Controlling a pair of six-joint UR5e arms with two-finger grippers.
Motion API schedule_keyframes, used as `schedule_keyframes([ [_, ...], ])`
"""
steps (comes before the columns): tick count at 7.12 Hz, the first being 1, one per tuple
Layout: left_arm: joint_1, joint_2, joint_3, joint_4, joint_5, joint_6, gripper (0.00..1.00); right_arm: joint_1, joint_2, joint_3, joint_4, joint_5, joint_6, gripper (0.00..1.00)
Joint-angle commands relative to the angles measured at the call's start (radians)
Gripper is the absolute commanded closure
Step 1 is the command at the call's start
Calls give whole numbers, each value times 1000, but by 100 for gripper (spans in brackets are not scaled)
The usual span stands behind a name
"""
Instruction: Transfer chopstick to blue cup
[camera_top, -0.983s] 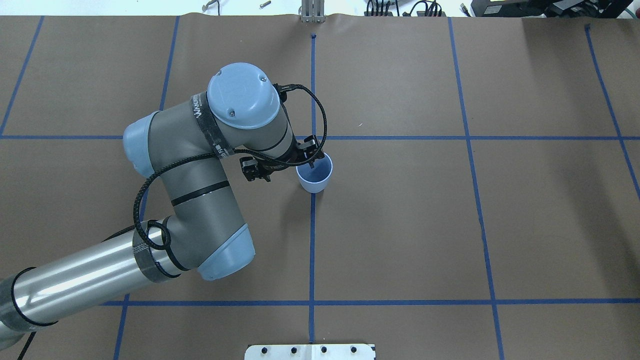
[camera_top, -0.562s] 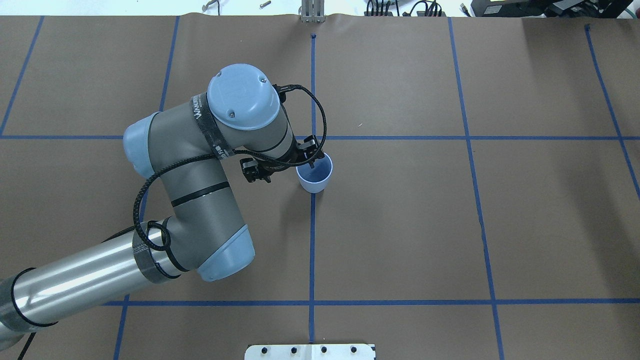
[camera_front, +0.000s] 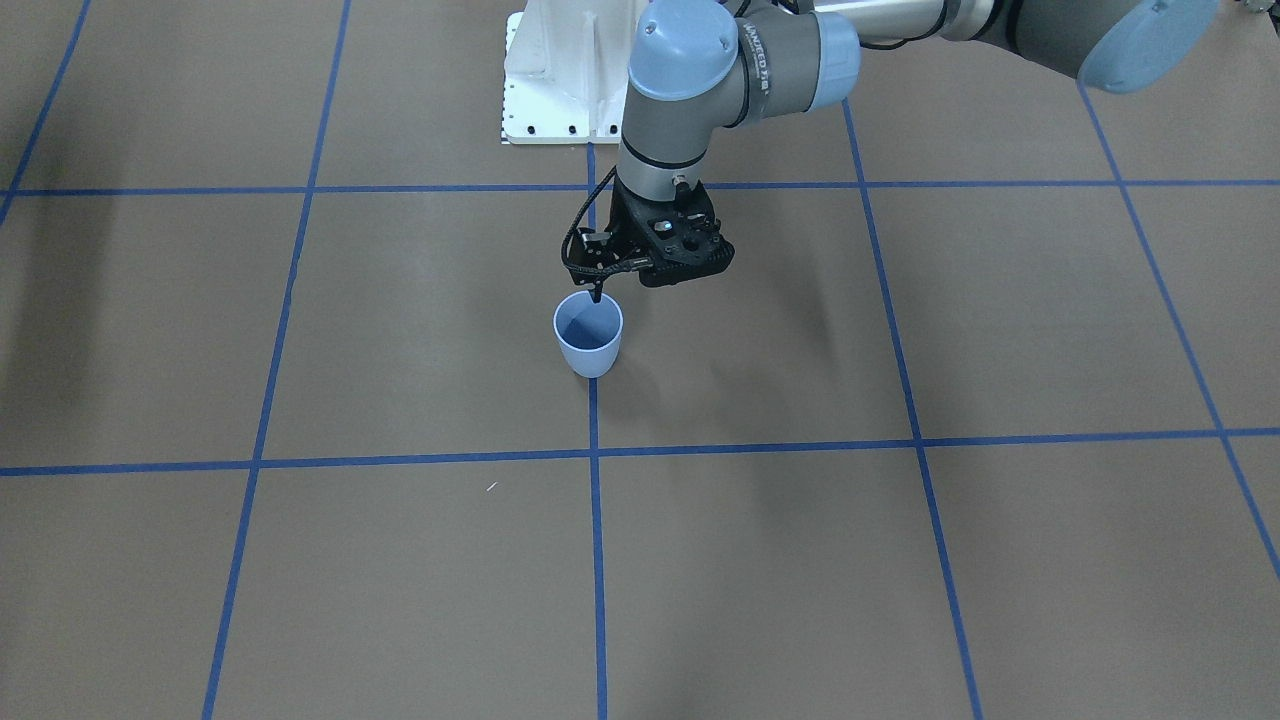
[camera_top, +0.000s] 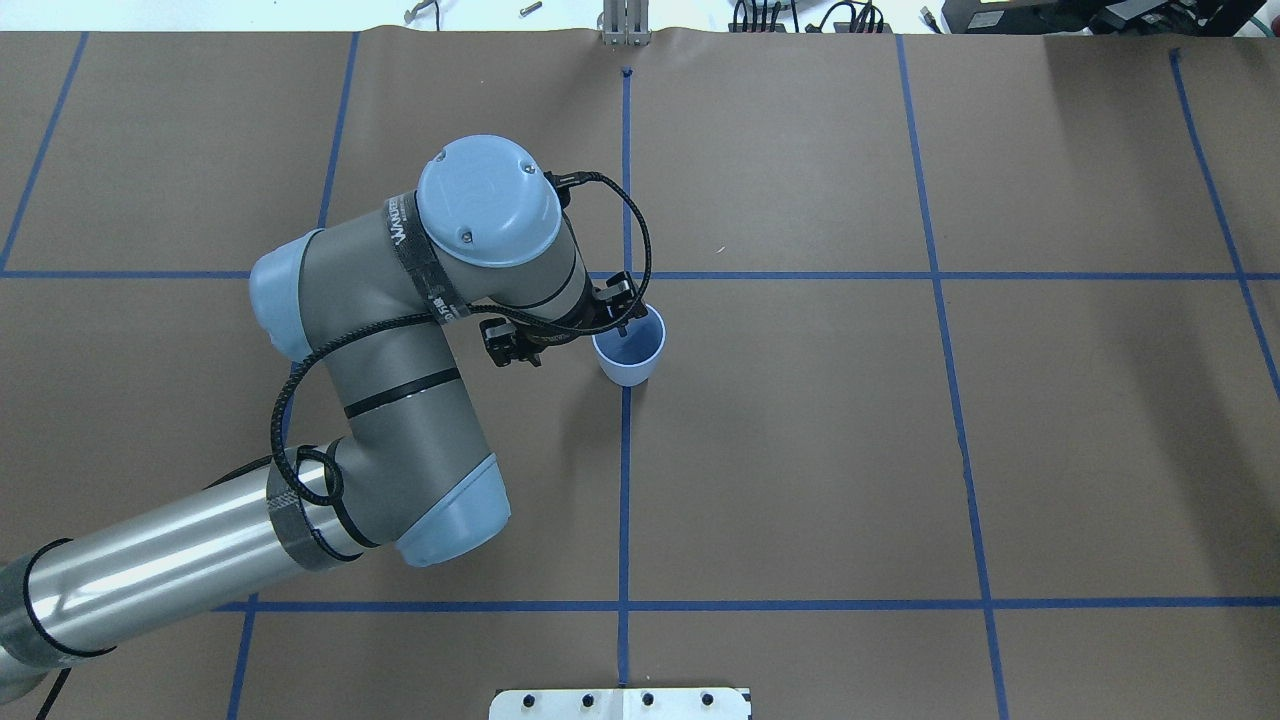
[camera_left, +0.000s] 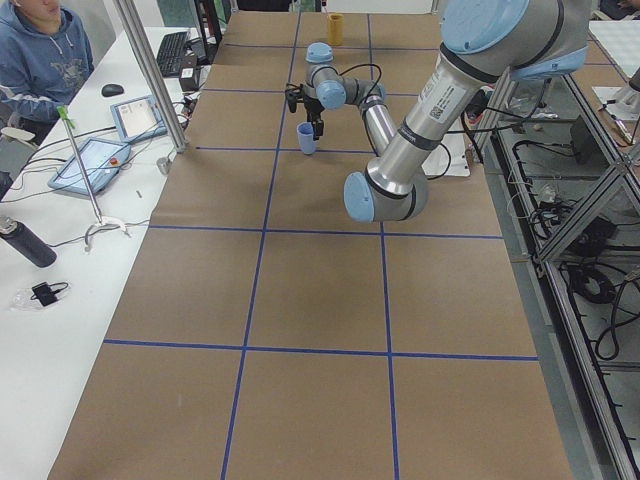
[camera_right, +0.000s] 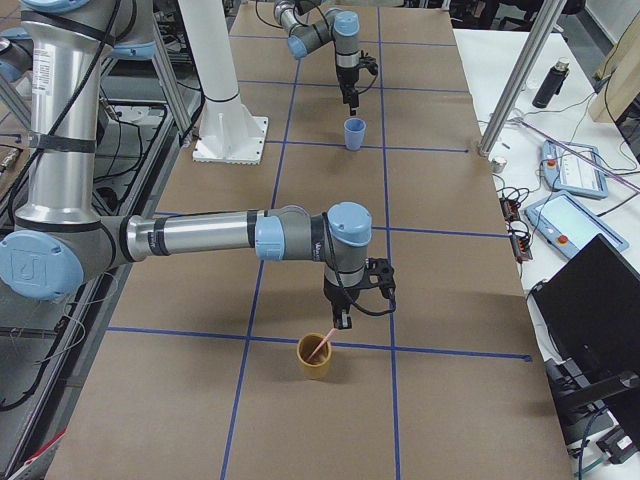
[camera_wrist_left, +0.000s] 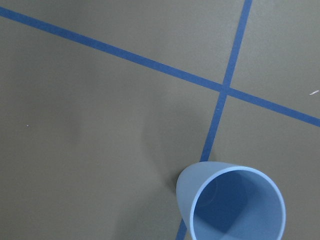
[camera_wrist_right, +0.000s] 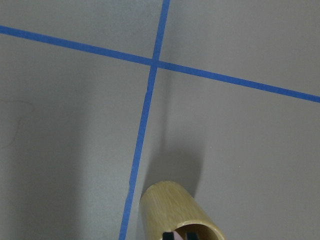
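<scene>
From where I stand, the long table (camera_top: 800, 450) fills most of the room, covered in brown paper and marked off in squares with blue tape. The left arm (camera_top: 400, 380) reaches in over its middle, with its wrist bent downward. The right arm (camera_right: 200, 235) stretches low and flat towards the table's far right end. The two are well apart.

A white base plate (camera_front: 560, 90) sits at the robot's edge of the table.

The blue cup (camera_front: 589, 352) stands upright on the centre tape line, near a crossing of the lines. Its dark blue inside is bare in the left wrist view. A tan wooden cup (camera_right: 314, 362) stands upright at the right end, just beside a tape line.

The left gripper (camera_front: 597, 290) hangs over the blue cup's rim on the robot's side, its dark tip pointing down into the mouth. I cannot tell whether its fingers are parted or pressed together. The right gripper (camera_right: 338, 322) hovers just above the wooden cup, and its fingers are nearly closed.

The chopstick (camera_right: 320, 348), thin and pink, leans inside the wooden cup, far from the blue one.
</scene>
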Motion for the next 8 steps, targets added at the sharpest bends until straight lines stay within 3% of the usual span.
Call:
schedule_keyframes([
  [1, 4, 3, 3, -24, 8, -21, 2, 142, 174, 82, -372, -16, -200, 100],
  [2, 7, 4, 10, -37, 8, -24, 2, 193, 271, 84, -503, -56, -272, 100],
  [4, 6, 50, -28, -49, 9, -15, 2, 169, 344, 84, -559, -34, -253, 100],
  [6, -38, 156, -210, -37, 0, 101, 2, 62, 370, 95, -550, 164, -58, 100],
  [8, -139, 252, -254, -38, -90, 219, 2, -100, 450, 182, -550, 238, 251, 100],
])
